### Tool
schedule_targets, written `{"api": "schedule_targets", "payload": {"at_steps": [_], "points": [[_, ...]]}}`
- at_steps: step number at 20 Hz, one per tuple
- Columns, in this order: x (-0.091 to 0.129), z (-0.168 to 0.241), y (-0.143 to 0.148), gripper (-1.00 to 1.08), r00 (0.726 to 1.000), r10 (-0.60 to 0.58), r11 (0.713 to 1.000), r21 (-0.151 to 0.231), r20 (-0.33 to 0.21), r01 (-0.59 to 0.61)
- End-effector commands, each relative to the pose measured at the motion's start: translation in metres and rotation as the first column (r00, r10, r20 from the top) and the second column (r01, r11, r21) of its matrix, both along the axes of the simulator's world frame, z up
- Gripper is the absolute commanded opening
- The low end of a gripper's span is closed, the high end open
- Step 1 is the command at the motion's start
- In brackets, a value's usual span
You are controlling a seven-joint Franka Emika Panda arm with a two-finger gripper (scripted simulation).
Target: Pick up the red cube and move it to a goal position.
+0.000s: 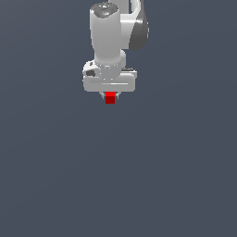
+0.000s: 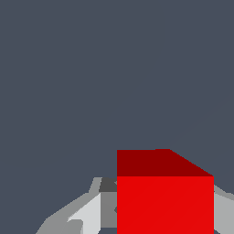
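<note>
The red cube [image 1: 109, 97] is a tiny bright red block held just under the white gripper [image 1: 109, 96] in the upper middle of the exterior view. The short fingers close on its two sides, so the gripper is shut on it. The cube is much narrower than the gripper's body. In the wrist view the red cube [image 2: 164, 201] fills the near part of the picture between the grey fingers [image 2: 87, 215]. No goal marker shows in either view.
The white arm [image 1: 111, 37] stands above the gripper at the top of the exterior view. A plain dark grey surface [image 1: 118, 176] fills the rest of both views.
</note>
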State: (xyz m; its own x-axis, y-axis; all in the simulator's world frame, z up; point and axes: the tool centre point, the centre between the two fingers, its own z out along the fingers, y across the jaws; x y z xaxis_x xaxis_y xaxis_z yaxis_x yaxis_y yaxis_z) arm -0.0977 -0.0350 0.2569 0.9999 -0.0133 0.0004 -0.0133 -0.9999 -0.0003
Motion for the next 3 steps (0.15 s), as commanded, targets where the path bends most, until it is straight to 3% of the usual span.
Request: {"api": "schedule_targets", "payload": {"at_steps": [1,3], "points": [[-0.0021,0.0056,-0.0005,-1.00,1.000,0.000,1.000,0.000,0.000,0.000],[-0.0025,0.0067,-0.0006,-1.00,1.000,0.000,1.000,0.000,0.000,0.000]]}}
